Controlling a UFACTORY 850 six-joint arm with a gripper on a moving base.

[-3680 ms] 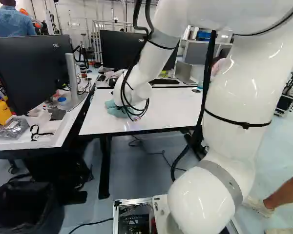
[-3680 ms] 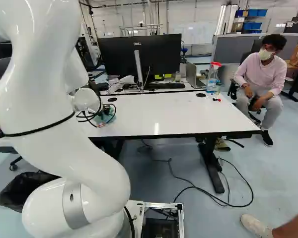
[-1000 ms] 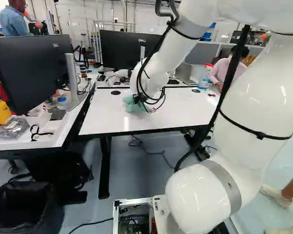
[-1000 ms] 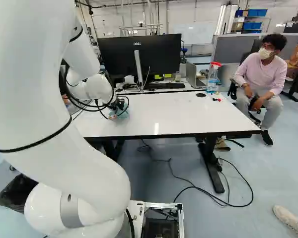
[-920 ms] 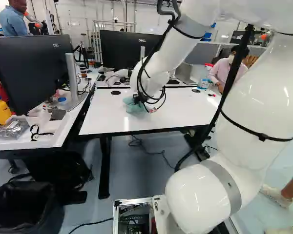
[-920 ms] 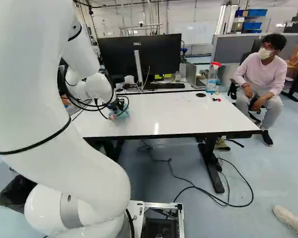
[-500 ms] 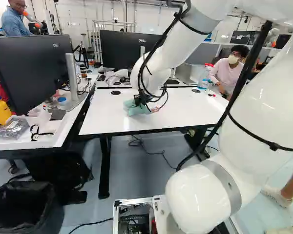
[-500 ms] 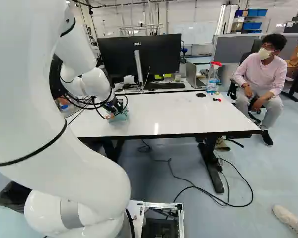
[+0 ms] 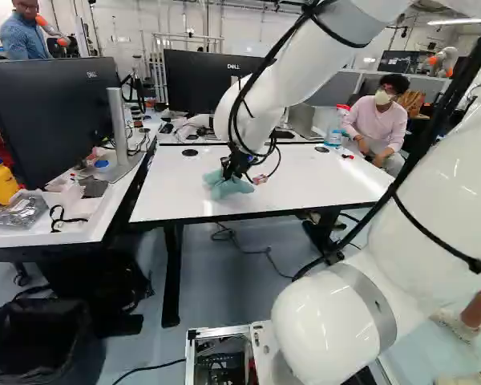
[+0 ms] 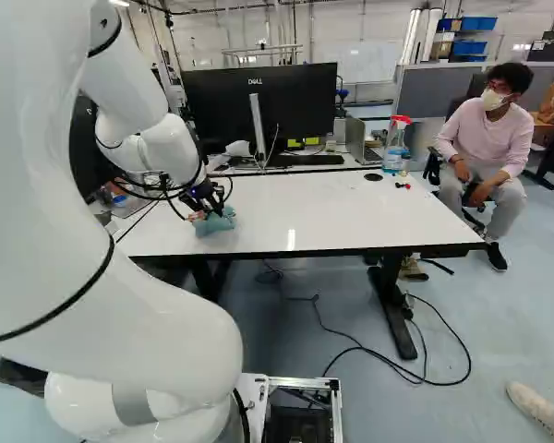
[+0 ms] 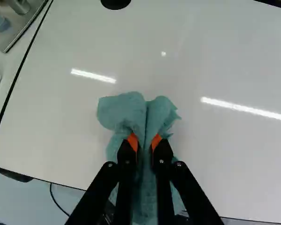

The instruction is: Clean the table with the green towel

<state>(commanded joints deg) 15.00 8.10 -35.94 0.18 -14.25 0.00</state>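
Observation:
The black gripper (image 9: 234, 167) hangs low over the left part of the white table (image 9: 305, 172) in the left base view, the green towel (image 9: 224, 187) bunched beneath it. In the wrist view the gripper (image 11: 144, 143) is shut on the green towel (image 11: 124, 110), an orange pad pressing it from each side. Two folds of cloth spread ahead of the fingertips, and more cloth hangs back between the fingers. The towel appears to lie against the tabletop near its front edge.
A spray bottle (image 10: 395, 143) and small red and black items (image 10: 403, 185) are at the table's far right. Behind stand a monitor (image 10: 258, 111) and a laptop (image 10: 355, 138). Another desk (image 9: 88, 228) adjoins on the left. Another robot (image 9: 442, 60) stands far back.
The arm has shifted and tilted its wrist, bringing the gripper and held towel slightly toward the table's front edge. Compared with the oldest frames, the towel is farther right. The base has not moved.

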